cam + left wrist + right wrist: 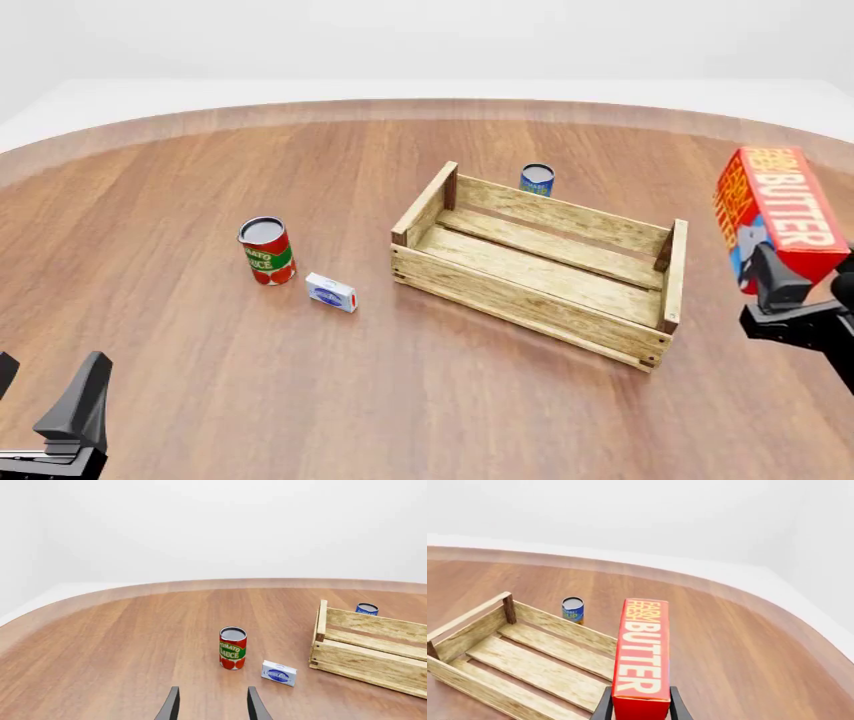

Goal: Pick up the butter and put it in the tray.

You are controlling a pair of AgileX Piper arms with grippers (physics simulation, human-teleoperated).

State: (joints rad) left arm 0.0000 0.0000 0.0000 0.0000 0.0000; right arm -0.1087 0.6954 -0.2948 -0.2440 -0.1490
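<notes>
1. Where the table [200,330] spreads widest, the tray [534,295] sits right of centre;
2. the butter [778,215], tilted, off the table, right of the tray, pinched by the right gripper [638,706];
3. left gripper [212,705] spread, near left;
4. red-and-green can [266,251], left; small white-and-blue box [330,293] just beside it.

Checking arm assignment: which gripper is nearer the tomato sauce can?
Left. The left gripper sits open at the table's near edge, short of the tomato sauce can; the right gripper holds the butter beyond the tray.
</notes>
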